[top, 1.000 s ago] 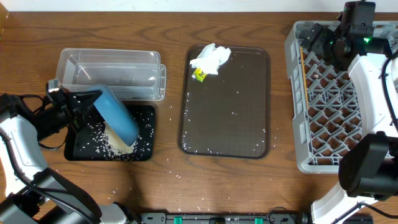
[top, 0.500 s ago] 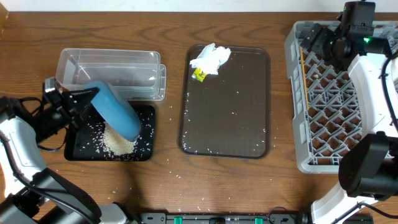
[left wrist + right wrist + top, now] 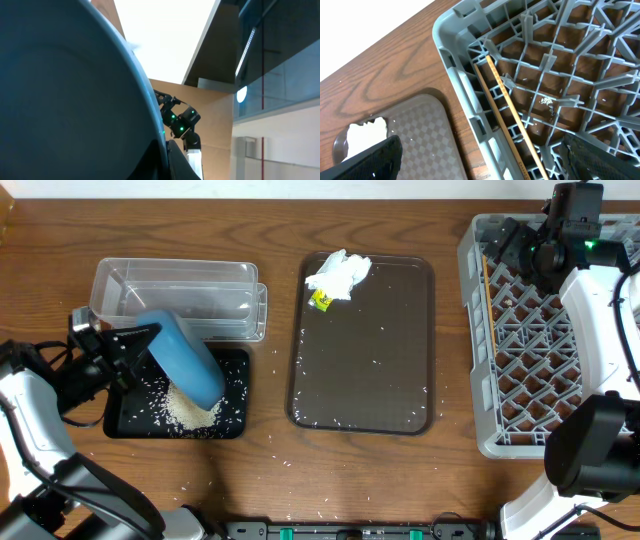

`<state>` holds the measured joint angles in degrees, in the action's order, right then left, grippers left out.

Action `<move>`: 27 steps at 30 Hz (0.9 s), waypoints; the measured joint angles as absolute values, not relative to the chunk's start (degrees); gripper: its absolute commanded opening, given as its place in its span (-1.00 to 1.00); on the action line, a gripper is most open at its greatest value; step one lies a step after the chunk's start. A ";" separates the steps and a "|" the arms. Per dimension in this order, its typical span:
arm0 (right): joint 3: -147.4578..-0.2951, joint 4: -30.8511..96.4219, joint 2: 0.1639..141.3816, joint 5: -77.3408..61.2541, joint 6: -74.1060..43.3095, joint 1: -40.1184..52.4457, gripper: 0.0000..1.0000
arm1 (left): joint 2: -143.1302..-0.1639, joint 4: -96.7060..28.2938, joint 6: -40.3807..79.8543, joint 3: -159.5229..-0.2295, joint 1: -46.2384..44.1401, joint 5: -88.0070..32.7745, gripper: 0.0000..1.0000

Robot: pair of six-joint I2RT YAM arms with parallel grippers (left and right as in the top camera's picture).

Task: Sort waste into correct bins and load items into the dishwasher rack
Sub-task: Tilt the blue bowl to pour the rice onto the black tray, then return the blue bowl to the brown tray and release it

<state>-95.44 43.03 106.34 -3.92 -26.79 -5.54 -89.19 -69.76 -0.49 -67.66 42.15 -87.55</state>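
Table layout, left to right: two tubs, tray, rack.
At left the tall tub (image 3: 175, 280) stands far, with the shallow tub (image 3: 240, 362) against its near side. The bowl (image 3: 185, 360) tilts over the shallow tub, above a rice heap (image 3: 190, 412) inside it. The tray (image 3: 370, 370) lies centre, with the napkin (image 3: 338, 274) in its far-left corner and the wrapper scrap (image 3: 321, 299) just nearer. The rack (image 3: 475, 330) sits right, with the chopsticks (image 3: 489, 310) inside along its left wall.

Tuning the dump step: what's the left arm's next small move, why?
Probably give the blue bowl one small shake over the black tub: it's tipped rim-down above a rice heap, but its inside doesn't show, so leftover grains can't be ruled out.
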 measured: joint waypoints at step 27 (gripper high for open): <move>-95.44 43.03 106.34 -3.95 -26.79 -5.56 0.98 | -83.74 -41.47 17.96 -86.32 -33.87 -21.76 -0.88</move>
